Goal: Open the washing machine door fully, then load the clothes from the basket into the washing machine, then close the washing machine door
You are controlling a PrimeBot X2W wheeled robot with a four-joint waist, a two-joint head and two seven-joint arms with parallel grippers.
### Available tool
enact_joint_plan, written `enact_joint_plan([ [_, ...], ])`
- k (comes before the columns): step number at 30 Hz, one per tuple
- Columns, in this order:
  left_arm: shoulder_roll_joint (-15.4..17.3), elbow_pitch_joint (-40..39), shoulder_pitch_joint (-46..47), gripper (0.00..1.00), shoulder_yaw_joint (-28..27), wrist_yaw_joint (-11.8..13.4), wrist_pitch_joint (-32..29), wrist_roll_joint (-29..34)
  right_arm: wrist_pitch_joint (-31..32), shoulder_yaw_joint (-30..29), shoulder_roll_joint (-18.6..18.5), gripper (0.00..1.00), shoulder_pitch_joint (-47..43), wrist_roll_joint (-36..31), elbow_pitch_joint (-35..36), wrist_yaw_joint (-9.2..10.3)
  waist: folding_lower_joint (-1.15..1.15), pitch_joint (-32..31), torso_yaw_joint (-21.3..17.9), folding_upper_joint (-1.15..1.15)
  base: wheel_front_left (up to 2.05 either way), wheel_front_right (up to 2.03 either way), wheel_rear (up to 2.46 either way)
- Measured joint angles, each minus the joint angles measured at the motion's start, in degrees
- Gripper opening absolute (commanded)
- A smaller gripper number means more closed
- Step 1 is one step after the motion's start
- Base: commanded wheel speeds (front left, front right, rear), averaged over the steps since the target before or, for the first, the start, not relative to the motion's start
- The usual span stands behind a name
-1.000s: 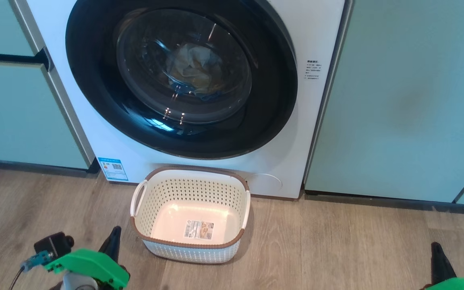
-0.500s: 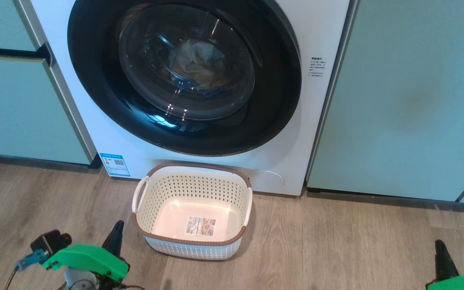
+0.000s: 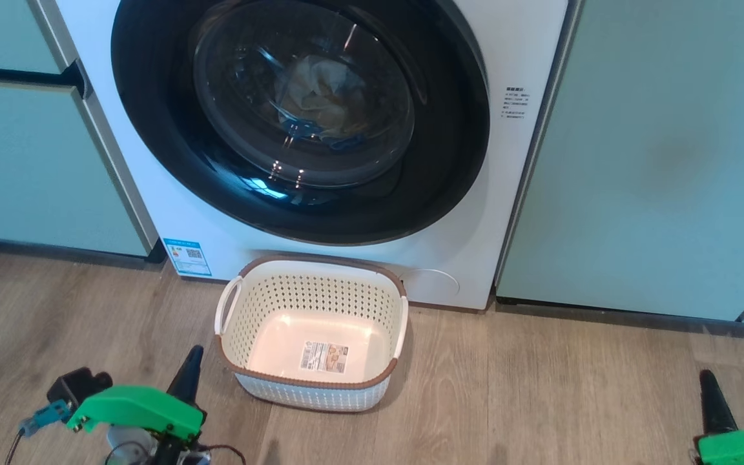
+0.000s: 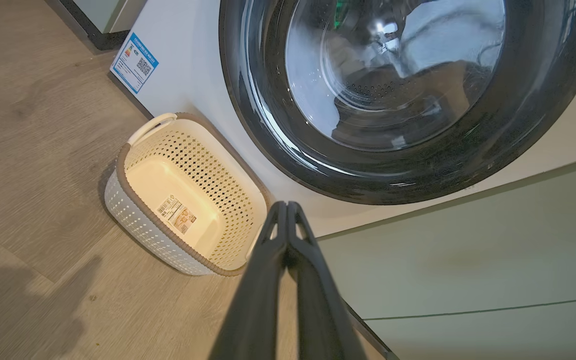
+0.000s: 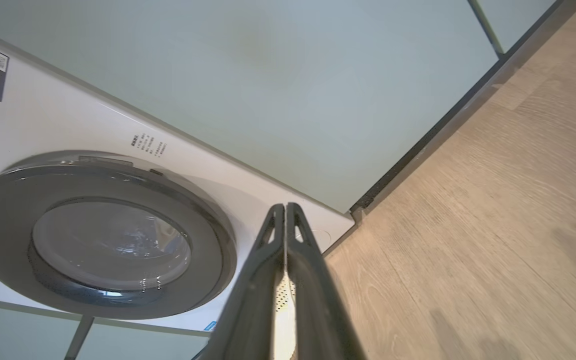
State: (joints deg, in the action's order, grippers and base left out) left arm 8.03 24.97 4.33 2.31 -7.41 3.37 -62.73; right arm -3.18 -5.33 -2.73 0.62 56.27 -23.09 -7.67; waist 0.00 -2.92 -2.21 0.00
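Claws: left gripper (image 3: 192,354) and right gripper (image 3: 708,378), two in all, both clenched on nothing, well above the floor.
Clothes: one bundle (image 3: 320,97) inside the washing machine (image 3: 456,258), behind the glass; probably soft and light, easy to pinch anywhere.
Door: one washing machine door (image 3: 152,142), shut; likely rigid and slick, best gripped at its rim.
Basket: one basket (image 3: 310,383), empty, just before the machine.

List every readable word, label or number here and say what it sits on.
Blue sticker, low on the washing machine front: QR code, print too small.
Small printed lines right of the washing machine door: too small.
Label sticker on the basket bottom: blurred.
Nothing is legible enough to quote.
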Motion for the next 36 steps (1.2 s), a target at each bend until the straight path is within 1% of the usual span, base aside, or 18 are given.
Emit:
enact_joint_plan([
  [36,-3.3,-5.4,0.0,0.0,-4.1,0.0,-6.0,-17.8,5.7,-1.4,0.0,0.0,1.1,21.7,4.1,0.01,0.0,1.9,1.4,0.0,0.0,0.0,0.0],
])
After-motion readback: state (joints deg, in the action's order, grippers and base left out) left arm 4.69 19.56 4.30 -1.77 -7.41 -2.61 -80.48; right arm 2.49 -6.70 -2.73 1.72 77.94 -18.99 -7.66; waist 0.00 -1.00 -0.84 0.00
